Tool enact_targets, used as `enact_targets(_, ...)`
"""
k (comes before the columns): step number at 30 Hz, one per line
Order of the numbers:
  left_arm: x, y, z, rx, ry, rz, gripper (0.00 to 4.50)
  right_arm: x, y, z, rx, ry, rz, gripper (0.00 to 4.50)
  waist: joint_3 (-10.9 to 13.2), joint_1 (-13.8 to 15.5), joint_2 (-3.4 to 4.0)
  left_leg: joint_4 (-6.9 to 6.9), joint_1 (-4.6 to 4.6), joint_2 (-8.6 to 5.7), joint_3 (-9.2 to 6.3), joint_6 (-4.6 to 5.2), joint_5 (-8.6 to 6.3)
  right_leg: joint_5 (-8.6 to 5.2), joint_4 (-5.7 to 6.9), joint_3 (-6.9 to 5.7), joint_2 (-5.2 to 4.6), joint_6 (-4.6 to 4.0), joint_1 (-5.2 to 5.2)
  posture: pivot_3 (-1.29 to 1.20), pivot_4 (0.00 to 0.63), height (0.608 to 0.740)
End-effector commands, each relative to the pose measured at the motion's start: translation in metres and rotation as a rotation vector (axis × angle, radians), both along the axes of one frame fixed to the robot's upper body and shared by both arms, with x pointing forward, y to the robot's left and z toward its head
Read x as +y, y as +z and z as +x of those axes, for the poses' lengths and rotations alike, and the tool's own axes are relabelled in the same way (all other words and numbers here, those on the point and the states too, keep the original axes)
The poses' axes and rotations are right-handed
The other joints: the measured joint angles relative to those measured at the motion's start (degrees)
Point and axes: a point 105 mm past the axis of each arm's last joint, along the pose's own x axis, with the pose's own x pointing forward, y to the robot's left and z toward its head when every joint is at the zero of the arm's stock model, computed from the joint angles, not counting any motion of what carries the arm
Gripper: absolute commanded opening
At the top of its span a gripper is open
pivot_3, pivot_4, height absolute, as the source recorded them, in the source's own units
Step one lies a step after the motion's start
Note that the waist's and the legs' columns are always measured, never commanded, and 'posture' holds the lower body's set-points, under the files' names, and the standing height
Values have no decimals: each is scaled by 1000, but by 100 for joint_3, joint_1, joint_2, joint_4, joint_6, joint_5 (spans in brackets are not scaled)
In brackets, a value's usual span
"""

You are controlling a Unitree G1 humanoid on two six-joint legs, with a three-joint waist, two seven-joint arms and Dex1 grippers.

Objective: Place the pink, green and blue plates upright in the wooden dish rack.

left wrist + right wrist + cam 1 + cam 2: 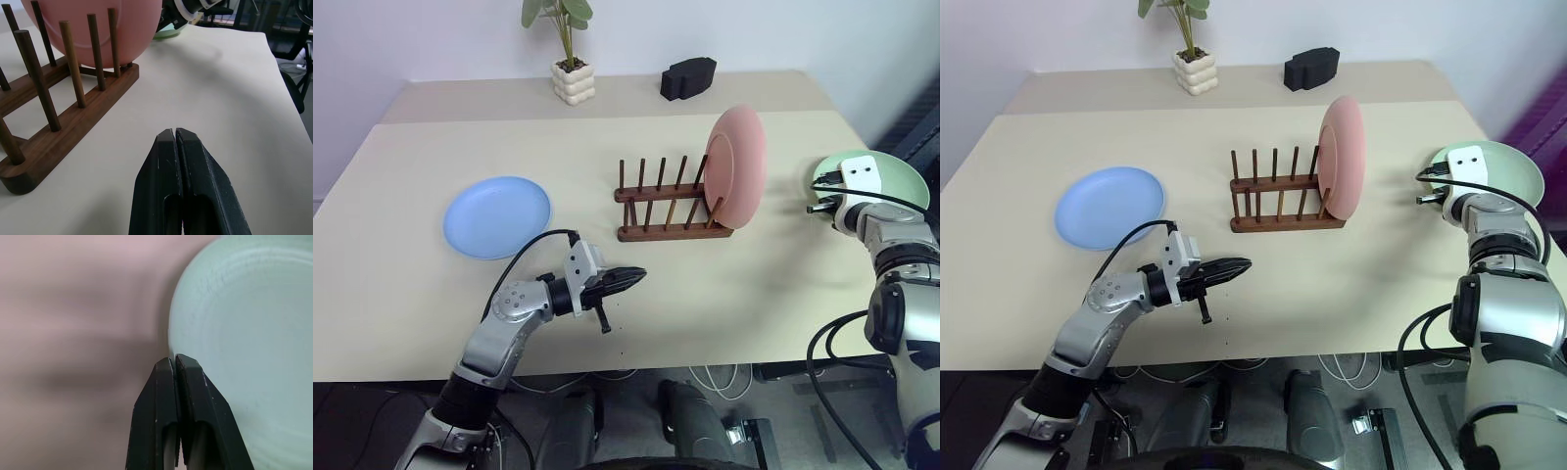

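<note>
The pink plate (736,166) stands upright in the right end slot of the wooden dish rack (666,201) at mid-table. Far to the left, the blue plate (497,215) lies flat. At the table's right edge lies the green plate (891,181); my right gripper (173,360) sits at its near-left rim, fingers pressed together with the rim (171,340) running into their tips. My left gripper (175,132) is shut and empty, hovering level over the table in front of the rack and pointing right.
A potted plant (570,59) and a black object (688,78) stand at the back of the table (773,284). The rack's slots left of the pink plate hold nothing. Cables hang below the table's front edge.
</note>
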Motion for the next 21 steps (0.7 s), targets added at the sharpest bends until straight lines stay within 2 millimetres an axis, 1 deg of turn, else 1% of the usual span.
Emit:
enact_targets(1, -2, 10, -2, -38, -10, -10, 0, -11, 23, -1, -38, 12, -57, 1303, 0, 4, 0, 0, 0, 0, 0, 0, 0, 0, 0, 0, 0, 0, 0, 0, 150, 734)
enact_targets(6, -2, 10, -2, -40, -11, -9, 0, -15, 27, -2, -37, 12, -117, 3778, 0, -2, 0, 0, 0, 0, 0, 0, 0, -1, 0, 0, 0, -2, 0, 0, 150, 734)
enact_targets(7, -2, 10, -2, -40, -11, -9, 0, -16, 26, -2, -28, 10, -135, 4350, 0, -6, 0, 0, 0, 0, 0, 0, 0, -1, 0, 0, 0, -2, 0, 0, 150, 734)
enact_targets(10, -2, 10, -1, -41, -11, -9, 0, -19, 22, -4, -10, -7, -167, 4350, 0, -4, 0, -1, 1, 0, 0, 0, 0, -2, 0, 0, 0, -2, 0, 0, 150, 734)
enact_targets(15, -2, 10, -1, -41, -12, -8, 0, -21, 12, -7, 33, -25, -169, 4350, 0, 0, 0, 0, 1, 0, 0, 0, 0, -2, 0, 0, 0, -4, 0, 0, 150, 734)
enact_targets(16, -2, 10, 0, -42, -11, -8, 0, -20, 11, -7, 36, -26, -169, 4118, 0, 0, 0, 0, 1, 0, 0, 0, 0, -2, 0, 0, -1, -4, 0, 0, 150, 734)
enact_targets(18, -2, 10, 0, -43, -9, -8, 0, -19, 10, -6, 38, -28, -165, 3498, 0, 0, 0, 0, 1, 0, 0, 0, 0, -2, 0, 0, -1, -4, 0, 0, 150, 734)
enact_targets(19, -2, 10, 0, -44, -7, -7, 0, -18, 10, -6, 39, -29, -165, 3060, 0, 0, 0, 0, 1, 0, 0, 0, 0, -2, 0, 0, -1, -4, 0, 0, 150, 734)
enact_targets(21, -1, 10, 0, -44, -4, -8, 0, -18, 9, -5, 41, -29, -167, 2016, 0, 0, 0, 0, 1, 0, 0, 0, 0, -2, 0, 0, -1, -4, 0, 0, 150, 734)
